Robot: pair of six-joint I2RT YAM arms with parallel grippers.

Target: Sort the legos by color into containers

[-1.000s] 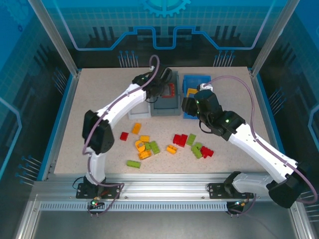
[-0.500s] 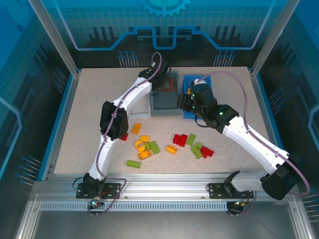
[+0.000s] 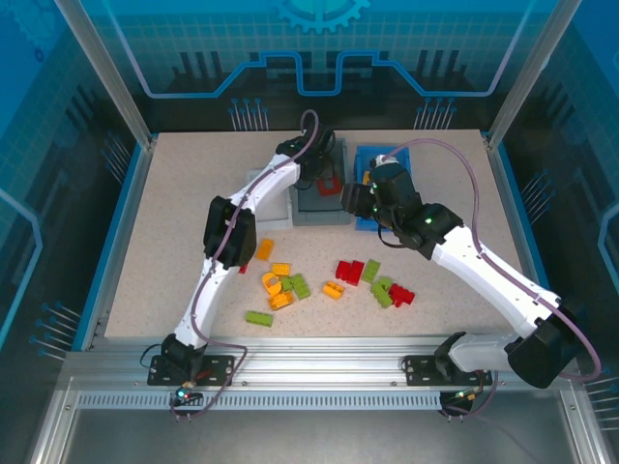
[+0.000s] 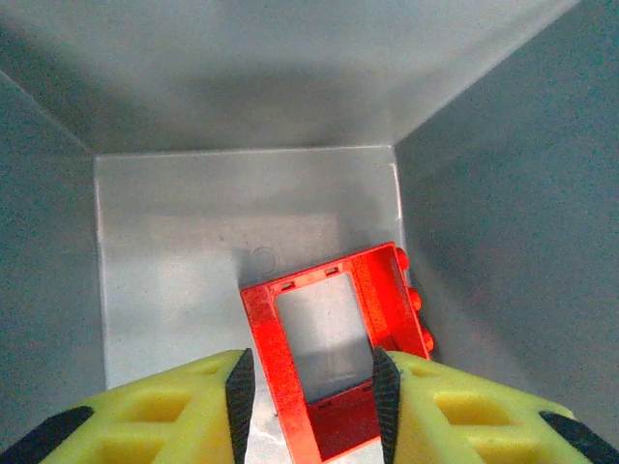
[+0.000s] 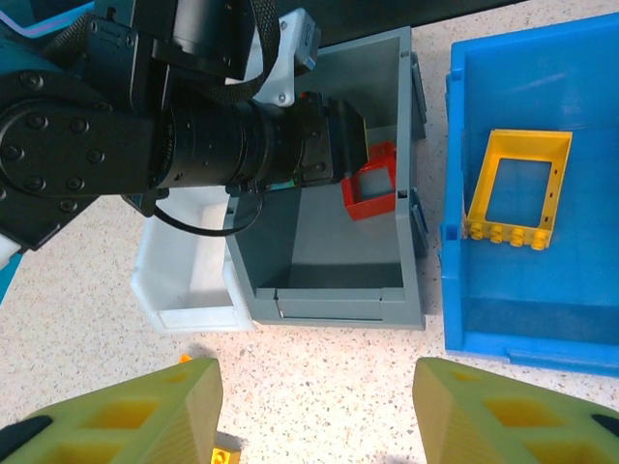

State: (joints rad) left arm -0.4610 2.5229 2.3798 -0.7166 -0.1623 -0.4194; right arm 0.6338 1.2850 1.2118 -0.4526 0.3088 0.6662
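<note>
My left jaws (image 4: 309,387) stand parted inside the grey bin (image 4: 193,232), with the red frame brick (image 4: 271,338) seemingly loose below them. My right jaws (image 5: 317,387) hang open and empty beside that bin. Next I should lift clear for another pick.

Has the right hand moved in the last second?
Yes. The right hand shifted slightly left and back across the blue bin toward the grey bin.
</note>
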